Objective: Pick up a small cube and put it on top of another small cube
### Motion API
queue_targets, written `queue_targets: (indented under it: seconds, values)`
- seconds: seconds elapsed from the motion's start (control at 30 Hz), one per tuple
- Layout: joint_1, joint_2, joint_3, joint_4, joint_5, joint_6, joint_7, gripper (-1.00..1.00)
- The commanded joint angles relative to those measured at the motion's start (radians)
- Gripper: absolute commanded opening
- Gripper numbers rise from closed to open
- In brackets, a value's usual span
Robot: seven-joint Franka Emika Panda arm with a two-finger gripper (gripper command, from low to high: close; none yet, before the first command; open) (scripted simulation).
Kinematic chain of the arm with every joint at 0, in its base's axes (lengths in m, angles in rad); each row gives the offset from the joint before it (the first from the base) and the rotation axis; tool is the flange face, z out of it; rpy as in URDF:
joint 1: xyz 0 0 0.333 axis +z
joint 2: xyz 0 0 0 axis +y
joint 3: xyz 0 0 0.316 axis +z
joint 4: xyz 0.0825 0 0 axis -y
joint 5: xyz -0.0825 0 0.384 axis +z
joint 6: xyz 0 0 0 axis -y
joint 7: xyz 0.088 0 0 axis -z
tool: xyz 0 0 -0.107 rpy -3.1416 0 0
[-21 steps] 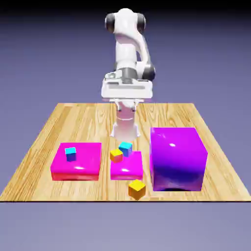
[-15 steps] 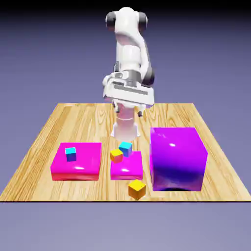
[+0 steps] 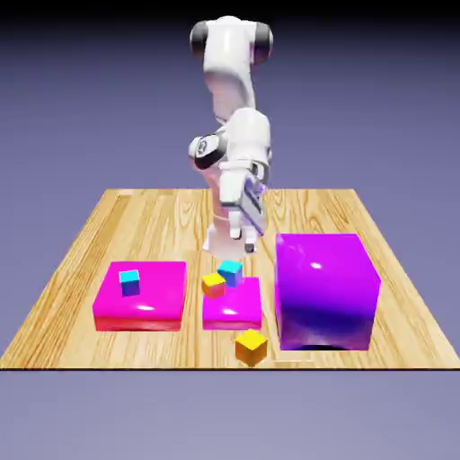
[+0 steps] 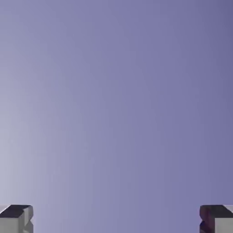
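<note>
Worktop edge: front orange-yellow small cube [image 3: 252, 347] sits near the camera-side rim of the pale wood-grain worktop [image 3: 54, 323]; a sideways nudge from a misplaced finger could push it off.
Purple block: the big glossy violet block [image 3: 325, 292] stands near that cube, toward the exterior view's right; a low, wide-open approach could clip it and spoil the alignment.
Tilt: the end effector [image 3: 243, 235] leans, so closing without levelling would probably pinch the cube askew and twist it.
Crowding: the other yellow-topped cube [image 3: 213, 287] and a cyan-topped cube [image 3: 230, 273] are very close together at the small pink block [image 3: 233, 307]; lowering a load onto either might shove its neighbour. Whether they rest on that block or behind it, I cannot tell.
Pink slab: a blue cube with a cyan top [image 3: 130, 283] lies on the broad magenta slab [image 3: 140, 313], with more room around it.
Fingers: wide apart, nothing between them; the hand view shows only the blue-violet backdrop [image 4: 116, 109].
Cube from end effector: well apart, lower and much nearer the camera, slightly toward the exterior view's right. Which cube must receive it is unclear.
Next: likely level the hand and reach out over the cube.
</note>
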Motion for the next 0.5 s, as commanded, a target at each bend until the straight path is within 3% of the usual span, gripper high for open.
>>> queue_targets:
  seconds: [0.0, 0.47]
  values:
    - [-0.010, 0.022, 0.007, 0.016, -0.044, 0.004, -0.018, 0.00]
    - [-0.164, 0.322, 0.099, 0.247, -0.652, 0.065, -0.275, 0.00]
